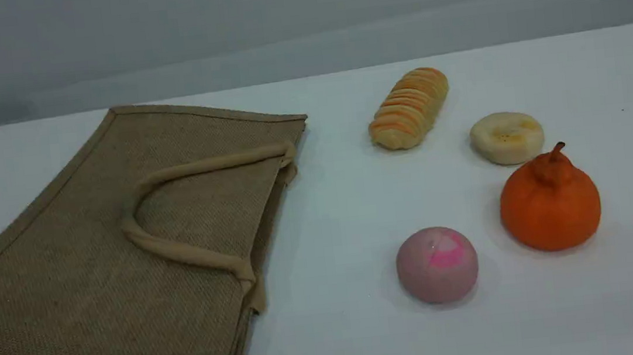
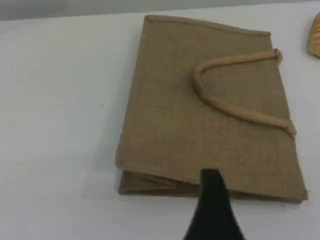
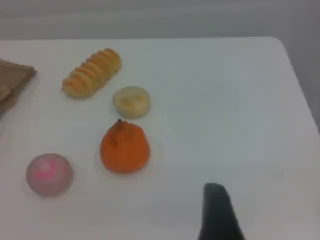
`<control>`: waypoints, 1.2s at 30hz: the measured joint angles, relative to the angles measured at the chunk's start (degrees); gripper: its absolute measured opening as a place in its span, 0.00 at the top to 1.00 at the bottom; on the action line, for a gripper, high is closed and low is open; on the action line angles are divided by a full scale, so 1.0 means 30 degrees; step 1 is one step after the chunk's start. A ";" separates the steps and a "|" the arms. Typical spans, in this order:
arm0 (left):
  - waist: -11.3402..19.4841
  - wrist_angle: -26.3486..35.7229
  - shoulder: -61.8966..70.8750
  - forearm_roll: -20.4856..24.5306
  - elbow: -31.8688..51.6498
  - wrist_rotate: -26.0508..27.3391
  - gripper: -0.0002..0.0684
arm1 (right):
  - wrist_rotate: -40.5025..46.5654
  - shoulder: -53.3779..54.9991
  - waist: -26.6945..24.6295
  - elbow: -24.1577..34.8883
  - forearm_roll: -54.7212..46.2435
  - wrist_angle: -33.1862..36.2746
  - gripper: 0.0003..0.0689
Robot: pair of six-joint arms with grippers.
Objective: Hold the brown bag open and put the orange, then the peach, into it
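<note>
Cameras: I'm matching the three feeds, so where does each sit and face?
Scene view: fixed, slanting down across the table; no arm shows.
Left wrist view: above the brown bag; left gripper at bottom.
Right wrist view: above the orange and peach; right gripper at bottom.
Shared: scene and left wrist views show the bag.

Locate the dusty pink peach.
In the scene view, the dusty pink round peach sits right of the flat brown jute bag, just left of the bright orange knobbed orange.
</note>
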 joint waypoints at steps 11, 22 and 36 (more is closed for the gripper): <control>0.0000 0.0000 0.0000 0.0000 0.0000 0.0000 0.34 | -0.0041 0.0000 0.0000 0.0000 0.0000 0.0000 0.46; 0.0000 -0.1846 0.3766 -0.0043 -0.0692 -0.0998 0.34 | -0.2991 0.1832 0.0000 -0.0037 0.1687 -0.0184 0.46; 0.0000 -0.8387 1.5485 -0.0079 -0.3231 -0.0667 0.34 | -0.5175 0.8632 0.0015 -0.0548 0.3467 -0.3502 0.46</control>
